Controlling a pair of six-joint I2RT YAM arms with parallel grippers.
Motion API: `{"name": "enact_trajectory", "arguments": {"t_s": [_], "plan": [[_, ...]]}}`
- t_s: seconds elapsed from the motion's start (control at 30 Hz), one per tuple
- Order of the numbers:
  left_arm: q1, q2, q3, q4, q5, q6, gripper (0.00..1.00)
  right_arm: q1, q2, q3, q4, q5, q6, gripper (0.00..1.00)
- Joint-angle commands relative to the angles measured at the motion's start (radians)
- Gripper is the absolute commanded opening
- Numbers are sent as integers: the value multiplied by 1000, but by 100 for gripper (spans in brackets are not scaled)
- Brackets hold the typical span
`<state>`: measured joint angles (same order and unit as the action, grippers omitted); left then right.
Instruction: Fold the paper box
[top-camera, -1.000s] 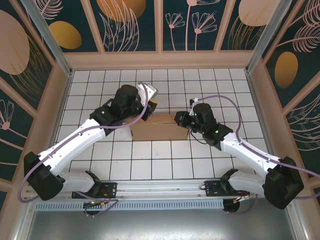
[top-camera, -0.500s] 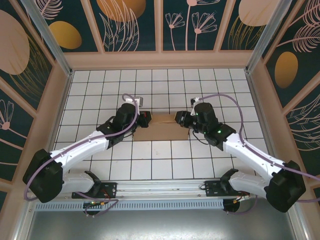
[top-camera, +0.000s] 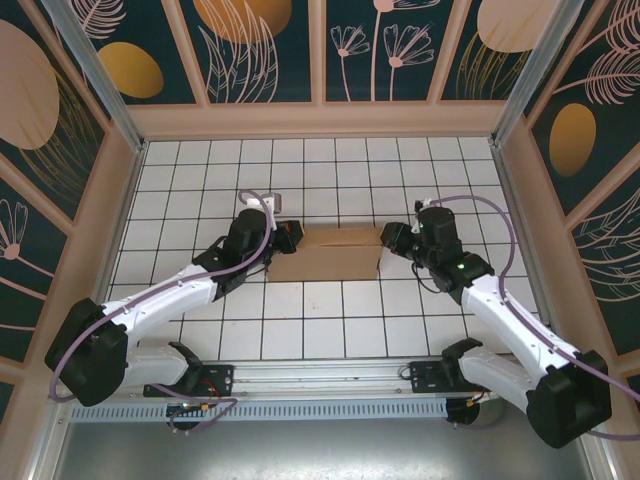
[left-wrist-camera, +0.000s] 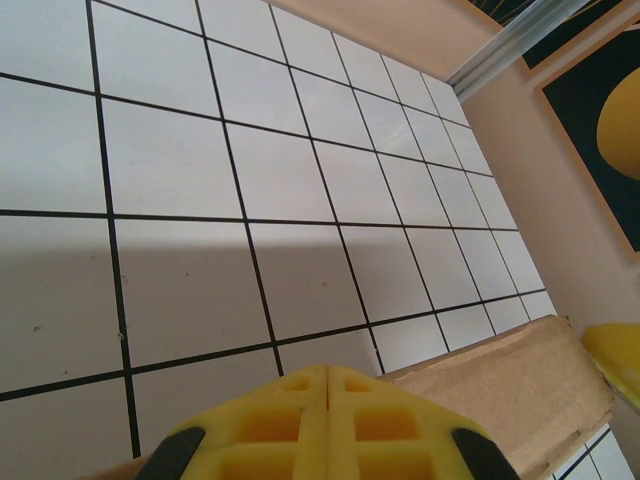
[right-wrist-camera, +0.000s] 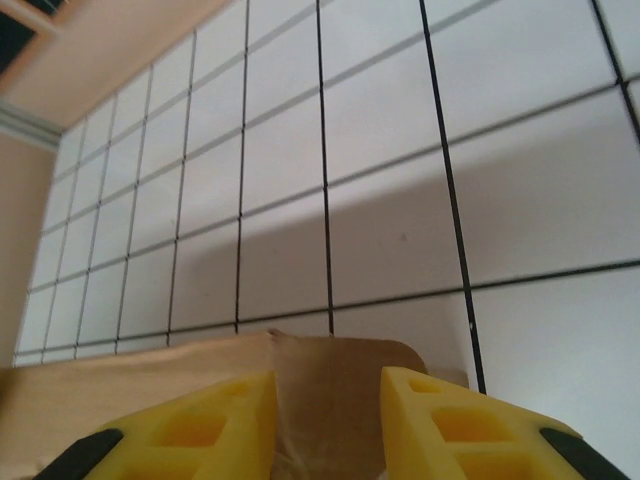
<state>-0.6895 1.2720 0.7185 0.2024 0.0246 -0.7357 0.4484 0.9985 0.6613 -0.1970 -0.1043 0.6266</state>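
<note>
The plain brown cardboard paper box (top-camera: 335, 254) lies on the white tiled floor between the two arms, with a short flap raised along its far edge. My left gripper (top-camera: 290, 238) is at the box's left end, its yellow fingers (left-wrist-camera: 330, 410) pressed together with nothing between them; the box's edge (left-wrist-camera: 510, 375) runs just to their right. My right gripper (top-camera: 388, 240) is at the box's right end, open, and the rounded corner flap (right-wrist-camera: 335, 385) of the box lies between and below its spread yellow fingers (right-wrist-camera: 445, 425).
Tan walls (top-camera: 320, 120) enclose the white black-lined tiled floor (top-camera: 330, 320) on three sides. An aluminium rail (top-camera: 320, 375) with the arm bases runs along the near edge.
The left arm dropped from above the box down to its left end. The right gripper pulled back to the right, and the box lies much as before.
</note>
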Motion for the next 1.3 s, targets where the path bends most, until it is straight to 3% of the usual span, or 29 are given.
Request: {"name": "enact_trajectory", "arguments": {"t_s": [0.0,0.17,0.37,0.63,0.77,0.87,0.93,1.0,1.13,1.27], "plan": [[2,7,-38,-48,35,-11,0,-2,31,-28,94,-124,2,32],[2,8,-53,-23,50,-24,0,-8,-7,-46,92,-133,6,34],[3,2,-36,-43,47,-20,0,-19,-20,3,7,-125,-90,52],[3,10,-34,-41,56,-17,0,9,53,18,34,-171,-102,52],[3,0,-22,-39,73,-17,0,39,92,29,-7,-85,-117,40],[4,-51,26,-117,19,14,16,51,89,22,-37,-22,-123,38],[11,-91,66,-183,-12,37,38,53,78,10,-44,-8,-124,38],[26,-126,99,-241,-21,52,51,56,69,-1,-42,-2,-115,38],[73,-208,122,-364,-63,45,63,63,74,-8,-36,7,-102,37],[108,-278,86,-439,-82,43,68,71,88,-7,-27,9,-97,37]]}}
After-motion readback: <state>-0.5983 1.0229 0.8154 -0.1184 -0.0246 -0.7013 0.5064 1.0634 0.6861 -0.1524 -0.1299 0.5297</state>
